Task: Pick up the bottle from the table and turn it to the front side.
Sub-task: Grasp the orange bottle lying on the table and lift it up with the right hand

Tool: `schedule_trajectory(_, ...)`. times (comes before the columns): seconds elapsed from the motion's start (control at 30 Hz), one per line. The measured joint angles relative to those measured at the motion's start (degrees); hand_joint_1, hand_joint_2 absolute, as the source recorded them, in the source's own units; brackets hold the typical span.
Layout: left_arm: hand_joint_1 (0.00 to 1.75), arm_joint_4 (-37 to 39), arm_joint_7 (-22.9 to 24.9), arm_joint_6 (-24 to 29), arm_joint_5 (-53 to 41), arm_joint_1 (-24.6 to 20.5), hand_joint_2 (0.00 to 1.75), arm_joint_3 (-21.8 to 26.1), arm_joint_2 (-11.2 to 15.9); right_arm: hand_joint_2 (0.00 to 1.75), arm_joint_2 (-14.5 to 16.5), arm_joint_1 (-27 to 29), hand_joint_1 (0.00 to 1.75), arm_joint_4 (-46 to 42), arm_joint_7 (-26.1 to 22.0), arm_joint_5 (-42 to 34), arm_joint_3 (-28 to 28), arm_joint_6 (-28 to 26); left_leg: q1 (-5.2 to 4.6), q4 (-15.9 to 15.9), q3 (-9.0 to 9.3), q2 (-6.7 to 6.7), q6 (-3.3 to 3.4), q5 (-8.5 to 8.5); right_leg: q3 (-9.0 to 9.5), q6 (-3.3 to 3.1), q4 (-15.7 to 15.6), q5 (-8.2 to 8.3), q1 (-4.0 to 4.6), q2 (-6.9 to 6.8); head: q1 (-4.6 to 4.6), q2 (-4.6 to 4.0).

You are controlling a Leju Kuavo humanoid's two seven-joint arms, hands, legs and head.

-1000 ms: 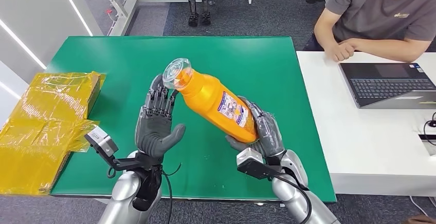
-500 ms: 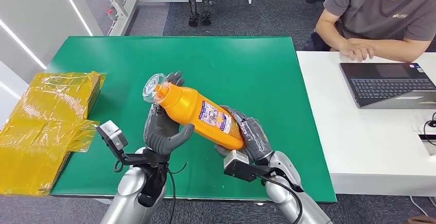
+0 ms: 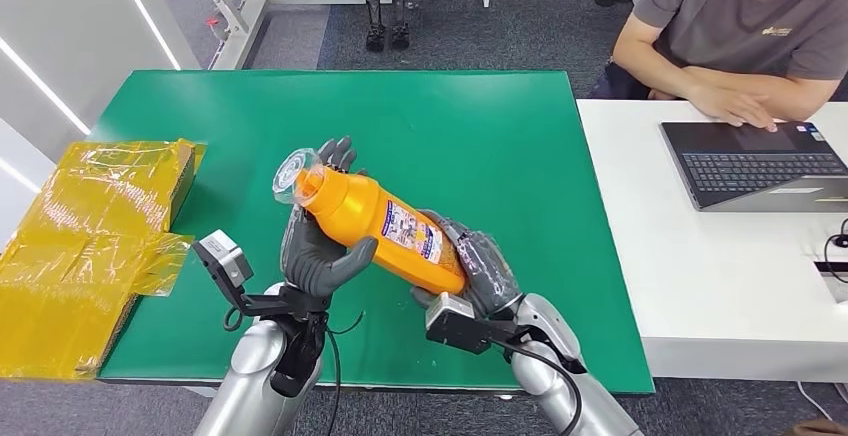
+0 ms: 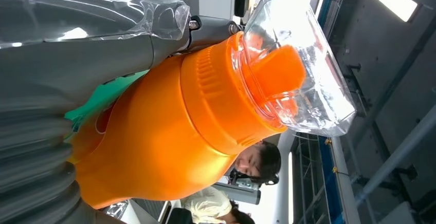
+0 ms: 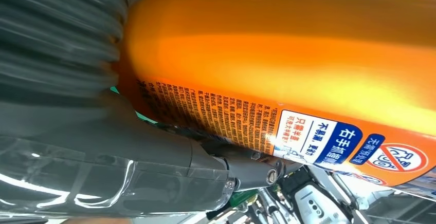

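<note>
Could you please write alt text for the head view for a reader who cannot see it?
An orange bottle is held tilted above a green table by both robot hands, left robot hand near its clear cap, right robot hand at its base.

The bottle (image 3: 378, 224) hid most of the right hand (image 3: 482, 268) and the palm of the left hand (image 3: 318, 246) in the head view, its base was cut off at 9 o'clock in the left wrist view, and its label print (image 5: 216, 107) was too blurred to read in the head view.
</note>
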Motion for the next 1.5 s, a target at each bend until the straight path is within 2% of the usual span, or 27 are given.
schedule_trajectory(0.27,0.00,1.23,0.02,-0.01,-1.15,-0.63,1.75,0.76,0.00,1.75,0.74,-0.95,1.75,1.45,-0.57,1.47,0.16,4.64,0.00,0.00,0.00,0.00,0.00,0.00,0.00,0.00,0.00,0.00,0.00,0.00,0.00,0.00)
schedule_trajectory(0.53,0.00,2.02,0.17,-0.41,-2.17,-0.78,1.75,1.54,0.02,1.75,0.93,-2.51,1.75,3.49,-1.60,2.37,0.51,7.08,0.00,0.00,0.00,0.00,0.00,0.01,0.00,0.00,0.01,0.00,0.00,0.00,0.00,0.00)
schedule_trajectory(0.83,0.00,2.41,0.44,-1.16,-3.52,-0.70,1.75,2.73,0.03,1.75,0.86,-3.05,1.75,4.88,-1.38,4.49,0.80,8.74,0.00,0.00,0.00,0.00,0.00,0.01,-0.01,0.00,0.00,0.00,0.00,0.00,0.00,0.00)
schedule_trajectory(1.07,0.00,2.66,0.46,-1.33,-3.80,-0.71,1.75,3.47,0.03,1.75,0.52,-2.87,1.75,5.88,0.78,7.34,1.20,9.12,0.00,0.00,0.00,0.00,0.00,0.01,-0.02,0.00,0.00,0.00,0.00,0.01,0.00,0.00)
schedule_trajectory(1.2,1.74,2.66,0.53,-1.36,-4.01,-0.71,1.75,3.56,0.03,1.75,0.32,-2.58,1.75,5.99,1.50,8.38,1.37,9.03,0.00,0.00,0.00,0.00,-0.01,0.00,-0.02,0.00,0.00,0.00,0.00,0.01,0.01,0.00)
schedule_trajectory(1.5,1.75,2.66,0.55,-1.55,-4.38,-0.61,1.75,3.56,-0.05,1.75,0.15,-2.18,1.75,5.79,2.97,9.14,1.41,8.54,0.00,0.01,0.00,0.01,-0.01,0.00,-0.03,0.00,0.00,0.00,0.00,0.03,0.00,0.00)
